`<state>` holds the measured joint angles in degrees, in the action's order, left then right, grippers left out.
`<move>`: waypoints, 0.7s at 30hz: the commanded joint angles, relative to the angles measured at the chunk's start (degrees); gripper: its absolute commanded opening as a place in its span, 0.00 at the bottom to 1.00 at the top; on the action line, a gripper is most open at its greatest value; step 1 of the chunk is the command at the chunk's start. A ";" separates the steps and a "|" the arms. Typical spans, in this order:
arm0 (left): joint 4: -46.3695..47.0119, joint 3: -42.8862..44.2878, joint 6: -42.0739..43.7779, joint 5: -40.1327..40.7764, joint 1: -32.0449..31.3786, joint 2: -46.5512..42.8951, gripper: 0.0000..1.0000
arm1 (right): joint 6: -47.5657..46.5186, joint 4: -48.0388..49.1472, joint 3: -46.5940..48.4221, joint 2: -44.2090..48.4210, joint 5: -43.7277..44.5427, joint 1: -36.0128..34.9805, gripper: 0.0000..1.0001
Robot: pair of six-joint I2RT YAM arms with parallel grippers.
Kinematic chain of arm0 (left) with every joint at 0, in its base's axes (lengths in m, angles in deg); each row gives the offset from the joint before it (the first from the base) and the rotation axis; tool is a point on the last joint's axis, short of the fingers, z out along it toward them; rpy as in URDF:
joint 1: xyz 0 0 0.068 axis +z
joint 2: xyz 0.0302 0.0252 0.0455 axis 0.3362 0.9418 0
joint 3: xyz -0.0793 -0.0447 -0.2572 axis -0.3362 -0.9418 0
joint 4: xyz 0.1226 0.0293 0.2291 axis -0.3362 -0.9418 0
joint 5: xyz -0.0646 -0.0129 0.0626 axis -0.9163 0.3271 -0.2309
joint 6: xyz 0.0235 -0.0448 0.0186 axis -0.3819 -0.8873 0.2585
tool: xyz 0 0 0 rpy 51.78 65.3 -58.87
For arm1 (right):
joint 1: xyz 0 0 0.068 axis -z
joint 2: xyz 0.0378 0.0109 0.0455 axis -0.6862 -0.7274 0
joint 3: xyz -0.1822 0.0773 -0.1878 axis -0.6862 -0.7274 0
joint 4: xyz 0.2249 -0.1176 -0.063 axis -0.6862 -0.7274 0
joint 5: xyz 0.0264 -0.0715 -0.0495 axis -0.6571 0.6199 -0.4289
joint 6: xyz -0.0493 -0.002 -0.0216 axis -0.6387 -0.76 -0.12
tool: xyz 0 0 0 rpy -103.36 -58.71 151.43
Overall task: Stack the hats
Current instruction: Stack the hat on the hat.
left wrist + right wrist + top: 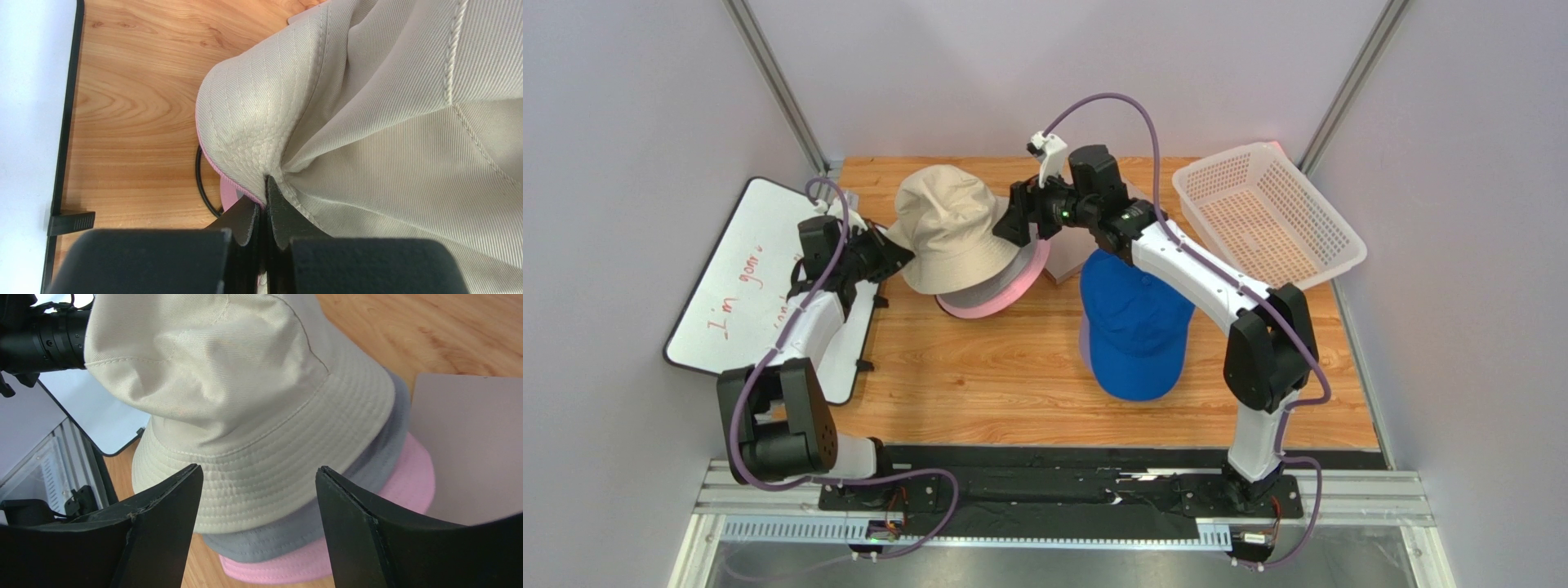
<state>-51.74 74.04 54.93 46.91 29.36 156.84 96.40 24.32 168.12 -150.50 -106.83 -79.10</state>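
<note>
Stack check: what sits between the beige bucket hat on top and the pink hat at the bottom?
A grey bucket hat: its brim shows under the beige hat and over the pink hat, clearest in the right wrist view.

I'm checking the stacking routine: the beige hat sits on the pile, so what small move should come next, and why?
Probably close the right gripper on the beige hat's brim, while the left keeps its hold. The left gripper is shut on the brim of the beige fabric bucket hat, which sits over the grey bucket hat and the pink bucket hat. The right gripper is open, holding nothing.
</note>
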 commanded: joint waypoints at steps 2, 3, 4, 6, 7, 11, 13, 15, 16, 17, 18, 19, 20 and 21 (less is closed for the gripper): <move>1.20 -0.17 1.44 -1.67 -0.75 -3.52 0.00 | 4.67 7.30 1.00 -3.48 -4.45 0.78 0.75; 1.20 -0.08 1.44 -1.67 -0.75 -3.61 0.00 | 5.21 7.66 0.56 -3.84 -4.36 1.05 0.76; 1.02 0.00 1.44 -1.76 -0.66 -3.70 0.00 | 5.65 8.62 0.12 -4.10 -4.62 1.49 0.77; 1.11 -0.17 1.44 -1.76 -0.66 -3.78 0.00 | 7.66 10.11 -0.85 -4.63 -5.24 2.63 0.79; 1.11 -0.17 1.44 -1.67 -0.75 -3.87 0.00 | 8.37 11.51 -1.72 -4.89 -5.85 2.98 0.79; 1.46 -0.08 1.35 -1.85 -0.75 -3.87 0.00 | 8.99 13.64 -1.91 -6.74 -7.87 3.60 0.80; 1.72 -0.26 1.35 -2.02 -0.75 -3.87 0.00 | 9.34 13.55 -1.73 -7.70 -7.96 3.51 0.82; 1.90 -0.35 1.35 -2.11 -0.75 -3.96 0.00 | 9.43 13.64 -1.82 -8.32 -8.14 3.51 0.82; 1.81 -0.43 1.35 -2.11 -0.75 -4.13 0.00 | 9.87 13.81 -1.90 -8.58 -8.23 3.51 0.82; 1.99 -0.52 1.35 -2.20 -0.75 -4.14 0.00 | 9.96 13.99 -1.91 -8.67 -8.66 3.51 0.82; 1.99 -0.52 1.35 -2.20 -0.75 -4.22 0.00 | 9.96 13.90 -1.82 -8.94 -8.58 3.51 0.82; 1.99 -0.61 1.35 -2.20 -0.75 -4.40 0.00 | 9.96 13.46 -1.82 -9.20 -8.40 3.51 0.82; 1.99 -0.70 1.35 -2.20 -0.66 -4.40 0.00 | 9.79 13.29 -1.82 -9.20 -7.88 3.43 0.82; 2.08 -0.70 1.35 -2.20 -0.75 -4.57 0.00 | 9.61 13.02 -1.90 -9.46 -7.35 3.60 0.82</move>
<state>-51.78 73.80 54.95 46.21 29.06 154.50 105.80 35.49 166.22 -158.70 -114.92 -75.39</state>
